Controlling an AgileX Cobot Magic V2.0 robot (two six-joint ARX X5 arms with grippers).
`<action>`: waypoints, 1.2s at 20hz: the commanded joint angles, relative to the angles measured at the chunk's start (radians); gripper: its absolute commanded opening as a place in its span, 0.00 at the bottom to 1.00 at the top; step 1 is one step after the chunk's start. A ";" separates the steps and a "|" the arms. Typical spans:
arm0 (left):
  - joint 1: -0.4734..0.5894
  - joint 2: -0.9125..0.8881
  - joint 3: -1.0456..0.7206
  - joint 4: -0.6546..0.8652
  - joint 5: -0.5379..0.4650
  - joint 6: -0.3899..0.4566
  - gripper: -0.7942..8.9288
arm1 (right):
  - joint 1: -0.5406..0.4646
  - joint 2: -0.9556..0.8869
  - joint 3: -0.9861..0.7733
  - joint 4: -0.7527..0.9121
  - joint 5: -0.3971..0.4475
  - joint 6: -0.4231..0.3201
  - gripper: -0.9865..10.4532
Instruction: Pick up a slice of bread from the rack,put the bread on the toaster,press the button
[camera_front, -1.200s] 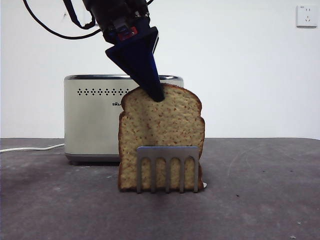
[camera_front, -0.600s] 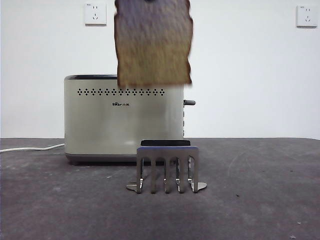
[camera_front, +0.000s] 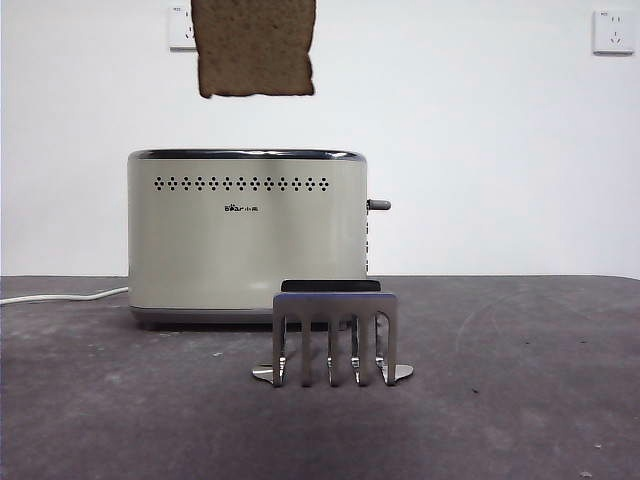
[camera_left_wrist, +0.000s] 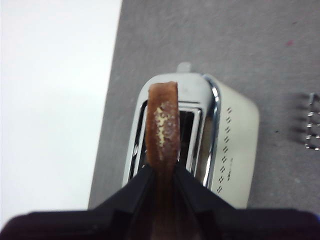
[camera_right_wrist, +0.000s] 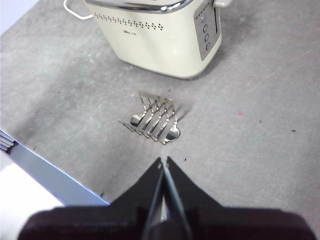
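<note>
The slice of bread (camera_front: 255, 50) hangs high above the toaster (camera_front: 245, 235), its top cut off by the picture's edge. In the left wrist view my left gripper (camera_left_wrist: 162, 170) is shut on the slice of bread (camera_left_wrist: 162, 125), seen edge-on over the toaster's (camera_left_wrist: 235, 145) open slots. The rack (camera_front: 335, 335) stands empty in front of the toaster. The button (camera_front: 378, 205) sticks out of the toaster's right end. My right gripper (camera_right_wrist: 163, 162) is shut and empty, held above the table near the rack (camera_right_wrist: 155, 122).
A white power cord (camera_front: 60, 296) runs left from the toaster. Wall sockets (camera_front: 612, 32) sit on the white wall behind. The table's near edge (camera_right_wrist: 50, 175) shows in the right wrist view. Round control knobs (camera_right_wrist: 205, 35) line the toaster's end.
The slice has been lifted out of the rack and carried up and left, over the toaster. The rack now stands empty. The arm has left the front view.
</note>
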 joint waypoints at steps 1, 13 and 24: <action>0.043 0.012 -0.002 0.008 0.067 0.069 0.07 | 0.002 0.008 0.002 0.002 0.002 -0.009 0.08; 0.185 0.086 -0.002 0.027 0.241 0.149 0.07 | 0.002 0.044 0.002 0.000 0.002 -0.013 0.08; 0.226 0.220 -0.002 0.000 0.286 0.174 0.07 | 0.002 0.049 0.002 -0.002 0.002 -0.016 0.08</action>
